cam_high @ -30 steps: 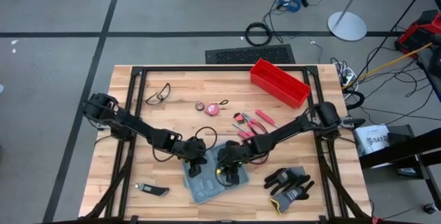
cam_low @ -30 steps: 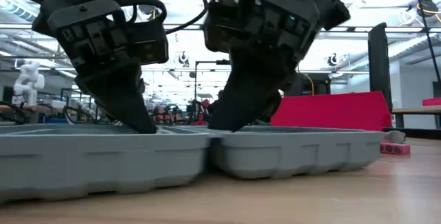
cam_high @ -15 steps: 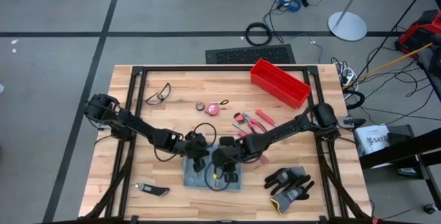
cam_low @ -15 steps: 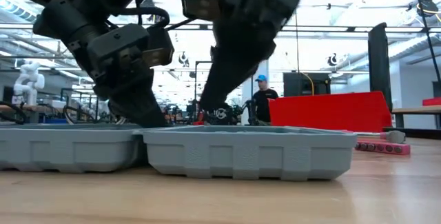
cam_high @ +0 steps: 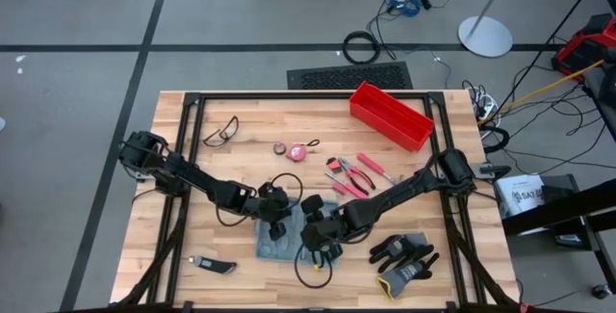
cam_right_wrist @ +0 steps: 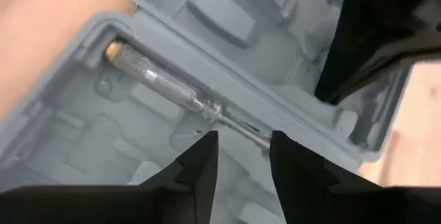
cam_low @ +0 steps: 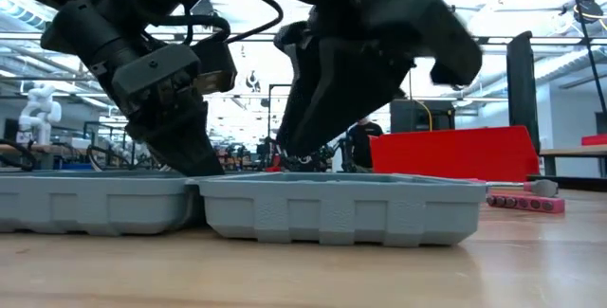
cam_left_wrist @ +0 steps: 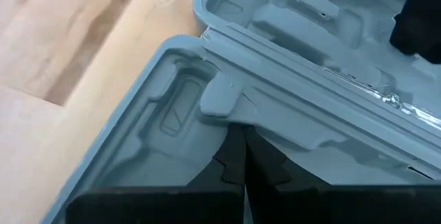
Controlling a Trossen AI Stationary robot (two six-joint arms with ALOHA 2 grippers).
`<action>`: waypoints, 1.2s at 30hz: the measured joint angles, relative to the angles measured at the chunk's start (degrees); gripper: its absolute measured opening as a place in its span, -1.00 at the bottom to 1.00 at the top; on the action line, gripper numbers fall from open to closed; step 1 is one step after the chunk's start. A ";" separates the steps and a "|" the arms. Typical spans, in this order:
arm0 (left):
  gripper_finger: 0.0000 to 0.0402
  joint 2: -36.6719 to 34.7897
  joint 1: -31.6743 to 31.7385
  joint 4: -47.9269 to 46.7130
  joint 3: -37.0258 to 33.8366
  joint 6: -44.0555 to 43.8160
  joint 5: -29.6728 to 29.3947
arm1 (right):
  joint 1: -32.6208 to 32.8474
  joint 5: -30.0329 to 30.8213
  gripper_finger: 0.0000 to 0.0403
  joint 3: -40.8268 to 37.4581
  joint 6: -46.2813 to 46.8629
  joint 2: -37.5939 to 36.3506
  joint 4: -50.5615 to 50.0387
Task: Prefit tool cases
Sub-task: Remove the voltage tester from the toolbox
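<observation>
- Tool case [cam_high: 279,241] now turned and shifted toward the table's left compared with a second ago, lying squarer to the table edge.
- Right gripper [cam_high: 320,246] now nearer the front edge than half a second ago, lifted above the case's right half in the low view.
- Left gripper [cam_high: 277,226] now slightly farther back over the case's left half.

Tool case [cam_high: 276,239] lay open near table [cam_high: 173,255] front centre. I had left gripper [cam_high: 279,228] in its left half, right gripper [cam_high: 322,246] at its right half. Pliers [cam_high: 358,173] behind case, bin [cam_high: 390,116] farther back right. Gloves [cam_high: 404,260] right of case. Glasses [cam_high: 221,132] back left; knife [cam_high: 212,266] front left.
</observation>
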 joint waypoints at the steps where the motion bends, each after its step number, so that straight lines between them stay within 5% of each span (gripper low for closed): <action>1: -0.99 0.00 0.23 -0.05 0.00 0.80 -0.23 | 0.08 0.53 -0.39 0.00 -1.81 0.17 -0.08; 15: -0.99 0.00 2.19 -0.36 -0.02 5.57 -0.53 | 0.58 3.69 -0.39 0.13 -17.52 5.38 4.49; 21: -0.99 0.00 2.14 -0.44 -0.13 3.92 -0.49 | 1.59 9.94 -0.41 0.33 -19.41 9.54 7.96; 36: -0.99 0.85 1.43 0.19 -0.11 -0.92 -0.12 | 1.58 15.73 -0.84 0.09 -14.86 10.34 15.72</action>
